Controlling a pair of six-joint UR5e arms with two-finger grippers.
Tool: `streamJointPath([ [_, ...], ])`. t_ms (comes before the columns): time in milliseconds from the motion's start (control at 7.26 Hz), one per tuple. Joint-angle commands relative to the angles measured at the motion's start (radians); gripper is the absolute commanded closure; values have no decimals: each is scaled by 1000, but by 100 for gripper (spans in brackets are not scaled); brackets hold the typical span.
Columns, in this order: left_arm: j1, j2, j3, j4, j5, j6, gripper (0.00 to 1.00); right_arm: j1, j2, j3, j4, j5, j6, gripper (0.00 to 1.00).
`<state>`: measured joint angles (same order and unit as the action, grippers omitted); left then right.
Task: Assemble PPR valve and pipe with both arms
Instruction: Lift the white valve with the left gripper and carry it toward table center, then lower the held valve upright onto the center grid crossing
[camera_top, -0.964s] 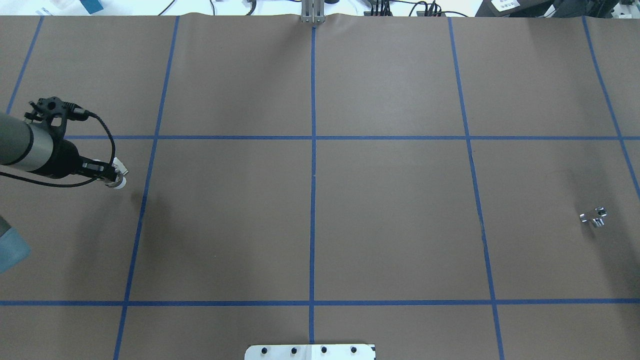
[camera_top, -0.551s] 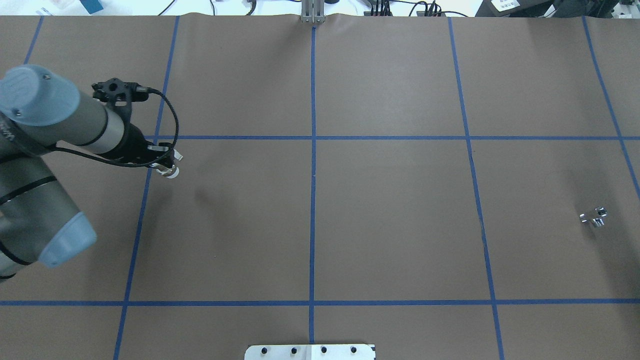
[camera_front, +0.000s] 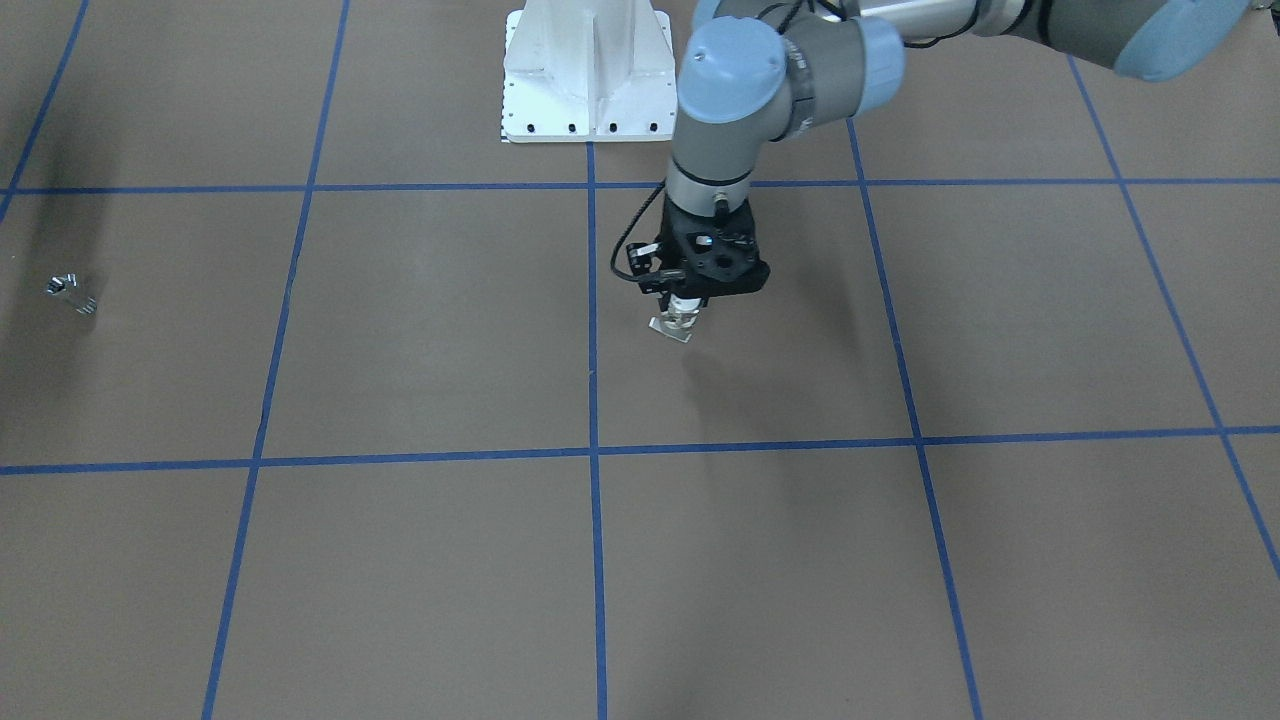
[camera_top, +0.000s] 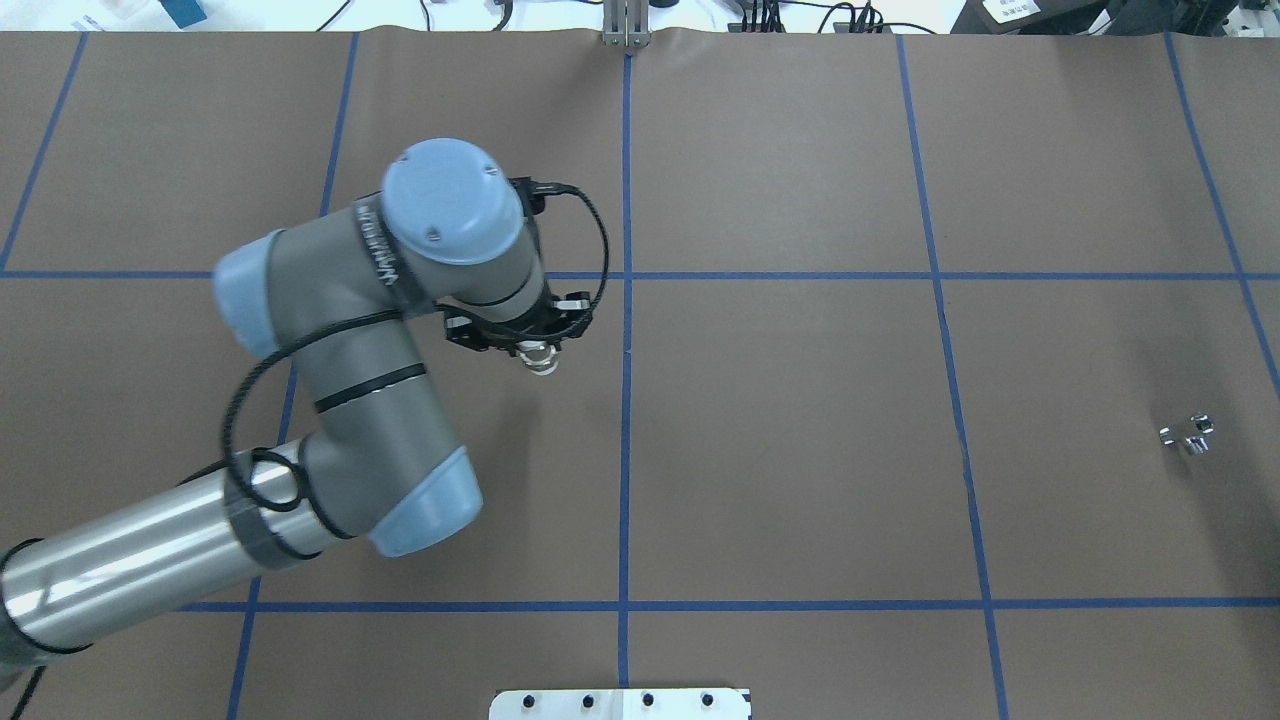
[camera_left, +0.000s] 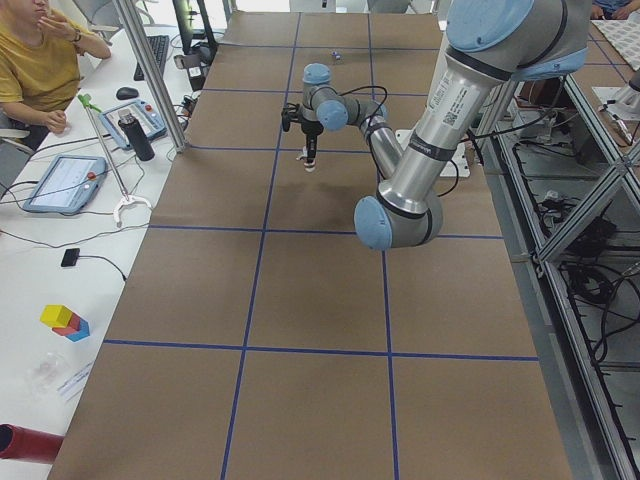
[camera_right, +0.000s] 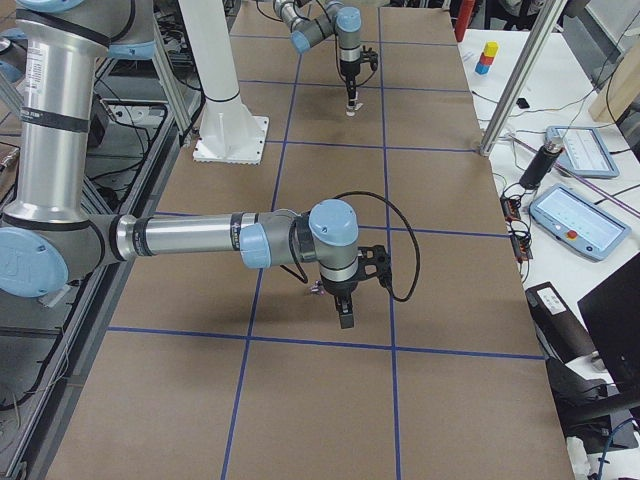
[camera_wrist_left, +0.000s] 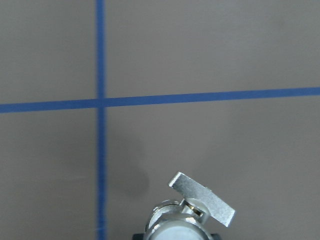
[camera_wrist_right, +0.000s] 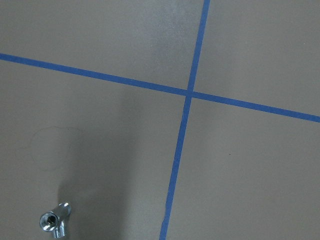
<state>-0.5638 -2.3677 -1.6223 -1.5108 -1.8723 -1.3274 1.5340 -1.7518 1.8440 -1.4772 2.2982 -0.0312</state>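
Pipe (camera_top: 1187, 435) well apart from valve (camera_top: 541, 359)

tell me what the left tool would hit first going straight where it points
Pointing down, it meets only bare table; the PPR valve in the left tool would touch first. Height unclear.

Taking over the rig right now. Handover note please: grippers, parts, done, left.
Grippers: the left gripper is shut on the PPR valve, held above the table just left of the centre line. The right gripper shows only in the side view, pointing down; cannot tell whether it is open or shut.
Parts: the pipe lies on the table at the robot's far right, ungripped, in the lower left of the right wrist view.
Done: valve picked up.
Left: grasp the pipe with the right arm, bring the two parts together, join them.
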Motion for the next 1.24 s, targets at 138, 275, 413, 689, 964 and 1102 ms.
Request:
streamJointPath([
  [138, 28, -185, 270, -96, 33, -65, 100, 0, 2, 1, 0, 1, 1, 0],
  [275, 28, -194, 292, -98, 33, -59, 100, 0, 2, 1, 0, 1, 2, 0],
  [413, 28, -193, 294, -98, 33, -41, 100, 0, 3, 1, 0, 1, 2, 0],
  [689, 30, -185, 295, -98, 33, -13, 100, 0, 6, 0, 0, 3, 2, 0],
  [964, 30, -185, 300, -100, 33, 8, 89, 0, 6, 0, 0, 3, 2, 0],
  [1102, 33, -185, 300, -101, 33, 13, 70, 0, 6, 0, 0, 3, 2, 0],
])
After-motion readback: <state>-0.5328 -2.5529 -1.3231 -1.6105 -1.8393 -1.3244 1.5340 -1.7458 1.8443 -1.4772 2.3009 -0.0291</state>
